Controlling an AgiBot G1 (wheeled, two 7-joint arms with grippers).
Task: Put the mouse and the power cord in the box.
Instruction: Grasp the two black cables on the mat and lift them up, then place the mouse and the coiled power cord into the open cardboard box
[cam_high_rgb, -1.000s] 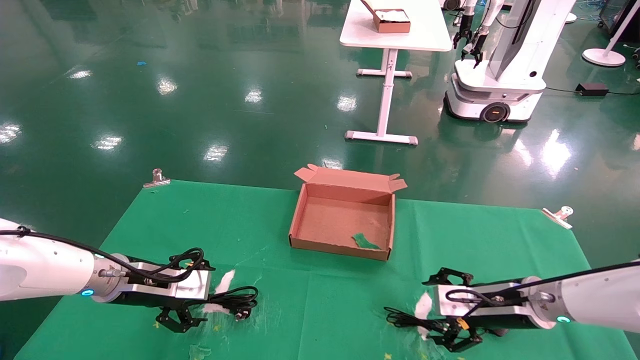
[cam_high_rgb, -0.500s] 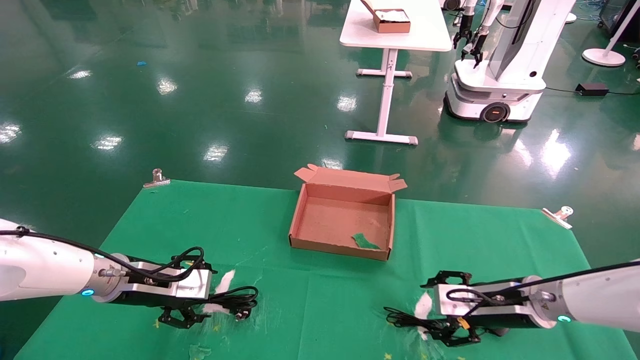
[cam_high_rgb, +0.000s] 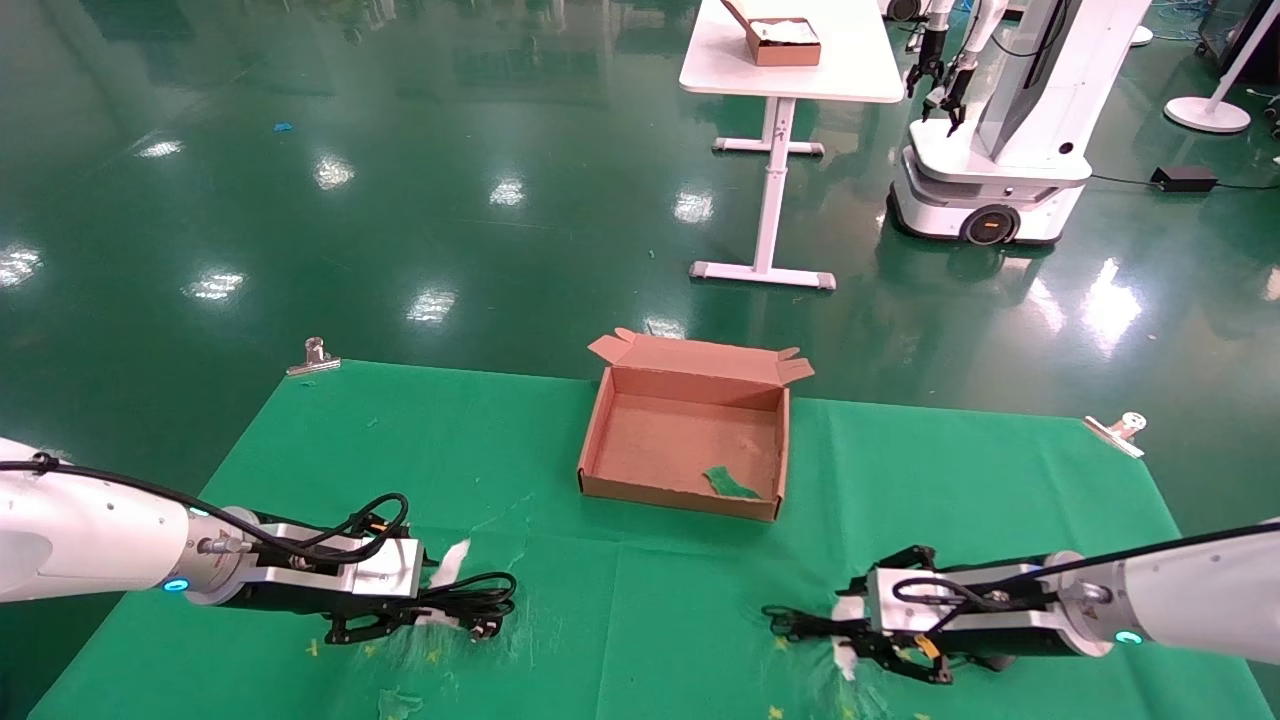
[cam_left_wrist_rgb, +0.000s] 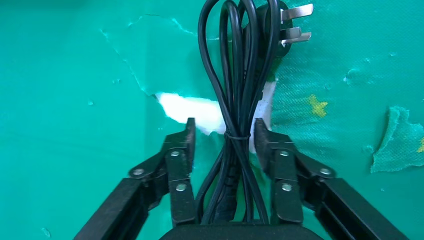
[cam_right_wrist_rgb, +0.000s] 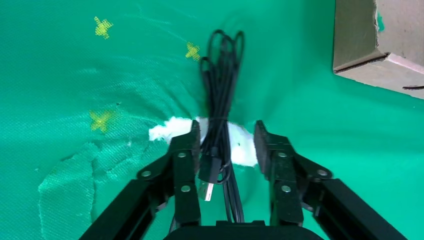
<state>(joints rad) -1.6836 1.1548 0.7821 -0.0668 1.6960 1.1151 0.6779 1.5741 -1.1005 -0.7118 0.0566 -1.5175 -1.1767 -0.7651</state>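
The power cord (cam_high_rgb: 480, 596) lies coiled on the green cloth at the front left, its plug (cam_left_wrist_rgb: 282, 25) at the far end. My left gripper (cam_high_rgb: 425, 610) is open and low over it, with the tied bundle (cam_left_wrist_rgb: 235, 80) between the fingers (cam_left_wrist_rgb: 187, 145) and gaps on both sides. At the front right my right gripper (cam_high_rgb: 850, 636) is open around the mouse's thin cable (cam_right_wrist_rgb: 220, 75) and its USB plug (cam_right_wrist_rgb: 207, 172). The mouse body is hidden under that arm. The open box (cam_high_rgb: 680, 495) stands mid-table, farther back.
A green scrap (cam_high_rgb: 730, 483) lies inside the box. White torn patches (cam_left_wrist_rgb: 192, 107) show through the cloth under both grippers. Metal clips (cam_high_rgb: 313, 357) (cam_high_rgb: 1120, 430) hold the cloth's far corners. Beyond the table stand a white table (cam_high_rgb: 800, 60) and another robot (cam_high_rgb: 1000, 150).
Both grippers have closed about halfway around the cable bundles. The cables and the box have not moved.
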